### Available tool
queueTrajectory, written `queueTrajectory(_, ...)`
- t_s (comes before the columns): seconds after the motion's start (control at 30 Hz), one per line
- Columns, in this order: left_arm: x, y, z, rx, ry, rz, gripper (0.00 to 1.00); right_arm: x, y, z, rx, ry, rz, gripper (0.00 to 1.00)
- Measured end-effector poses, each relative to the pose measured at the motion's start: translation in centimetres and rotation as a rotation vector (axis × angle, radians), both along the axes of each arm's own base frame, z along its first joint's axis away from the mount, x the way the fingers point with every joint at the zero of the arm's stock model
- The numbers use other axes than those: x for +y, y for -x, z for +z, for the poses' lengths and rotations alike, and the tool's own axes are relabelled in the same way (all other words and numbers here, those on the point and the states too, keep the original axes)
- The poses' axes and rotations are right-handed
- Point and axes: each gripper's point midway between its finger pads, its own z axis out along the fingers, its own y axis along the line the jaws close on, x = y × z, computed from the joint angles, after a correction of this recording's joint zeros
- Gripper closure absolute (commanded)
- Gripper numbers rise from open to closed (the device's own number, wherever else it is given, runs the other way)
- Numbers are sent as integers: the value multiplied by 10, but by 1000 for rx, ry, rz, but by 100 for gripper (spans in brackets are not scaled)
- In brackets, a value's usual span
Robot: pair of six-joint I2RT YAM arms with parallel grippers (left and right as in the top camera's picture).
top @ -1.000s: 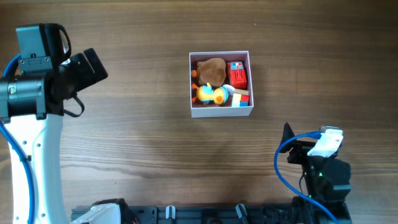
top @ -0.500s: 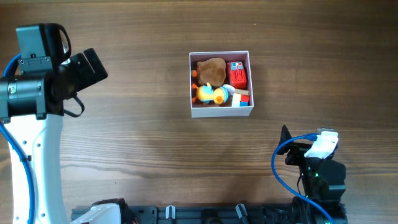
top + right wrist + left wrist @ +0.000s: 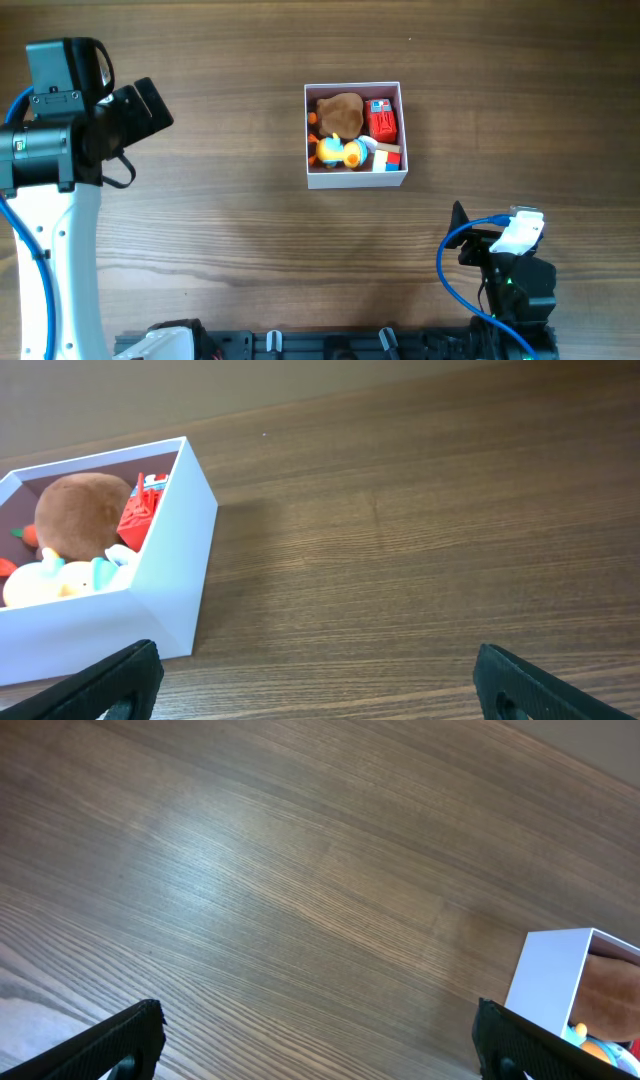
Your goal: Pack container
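1. The left gripper (image 3: 318,1030) has its fingertips spread wide at the bottom corners of the left wrist view. Only bare table (image 3: 250,870) lies between them and they hold nothing (the overhead view hides that gap).
2. The container (image 3: 357,178) sits on the table at about 3 o'clock from the left gripper in the overhead view, well apart. Only that view shows the full load: a brown plush (image 3: 340,113), a red toy (image 3: 382,122), a yellow-orange plush (image 3: 340,152) and a white-and-red block (image 3: 388,160). The left wrist view catches just one white corner and some of the toys inside.
3. The right gripper (image 3: 315,670) is also wide open and empty. In the overhead view the container lies at about 10 o'clock from it, well apart. The right wrist view adds the box's outer white walls.
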Motion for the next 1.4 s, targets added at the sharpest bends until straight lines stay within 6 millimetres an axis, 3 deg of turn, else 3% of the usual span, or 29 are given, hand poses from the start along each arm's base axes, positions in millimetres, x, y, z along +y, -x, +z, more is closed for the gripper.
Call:
queueTrajectory(0.4,0,3,4,-14,-1,0,0,0,0,0,0,0,0,0)
queueTrajectory(0.57,-3,32,34,-139,-13,0,0,0,0,0,0,0,0,0)
queueTrajectory(0.7,-5,55,70,-374,-29,4,0,0,0,0,0,0,0,0)
queueTrajectory(0.77,-6,63,77,-491,-34,8,0,0,0,0,-1,0,0,0)
queueTrajectory(0.87,-7,70,60,-577,-32,5,0,0,0,0,-1,0,0,0)
queueTrajectory(1.13,-15,83,-56,-590,-6,-24,0,0,0,1,-3,0,0,0)
queueTrajectory(1.27,-21,90,-83,-657,10,-50,0,0,0,1,-4,0,0,0)
queueTrajectory(1.4,-24,92,-98,-713,17,-60,0,0,0,1,-4,0,0,0)
